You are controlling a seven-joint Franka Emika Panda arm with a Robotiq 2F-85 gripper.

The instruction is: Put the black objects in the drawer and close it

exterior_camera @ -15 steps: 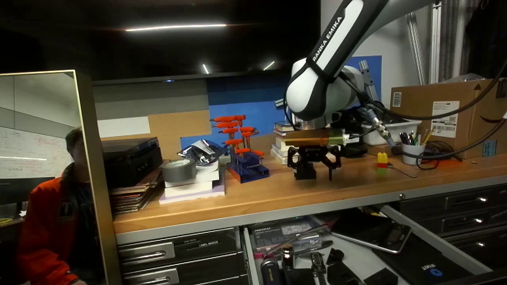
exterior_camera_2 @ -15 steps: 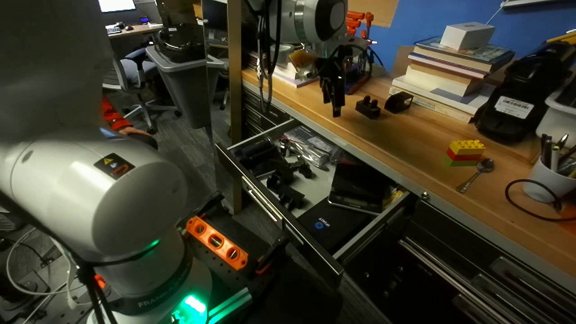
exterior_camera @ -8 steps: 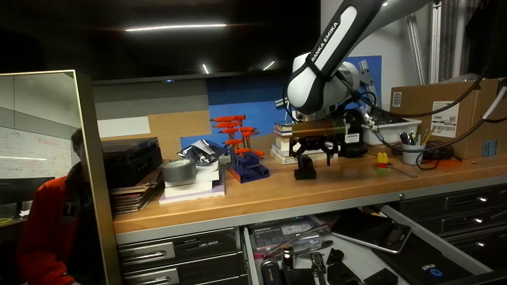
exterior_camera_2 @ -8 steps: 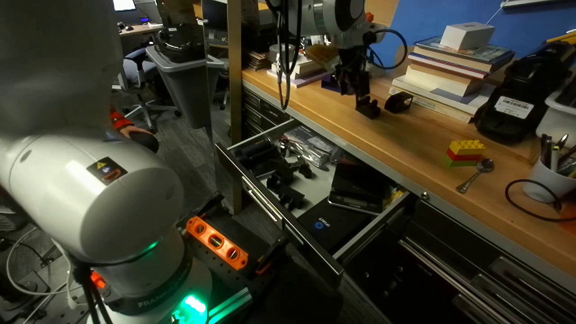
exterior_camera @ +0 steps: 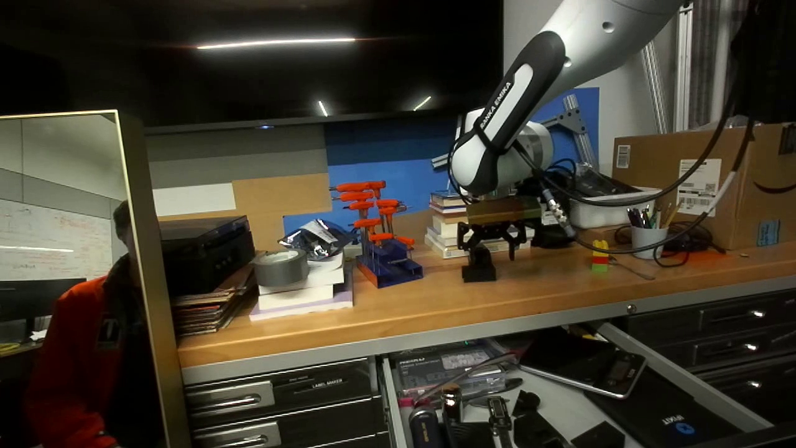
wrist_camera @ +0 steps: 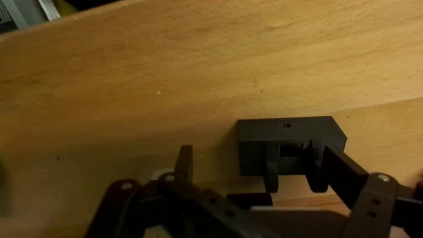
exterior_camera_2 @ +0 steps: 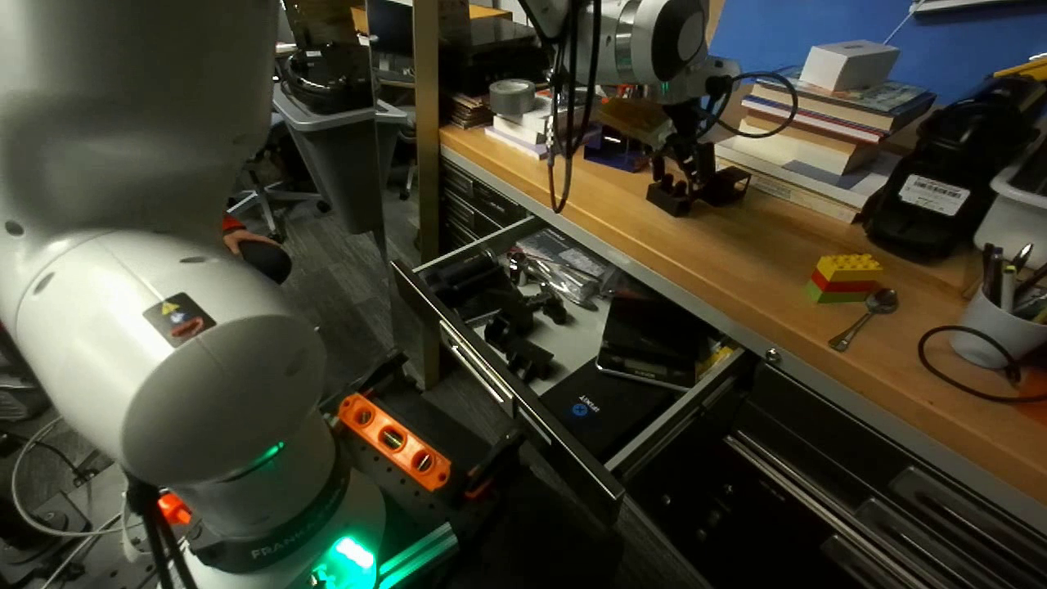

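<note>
In an exterior view, the drawer stands pulled out at left; rightward, on the counter, sits the near block. My claw, spread and empty, hovers at it; I should slide right in the wrist view, centring, before squeezing. Just beyond lies the far block

Hand farther back, nearer black objects
</note>
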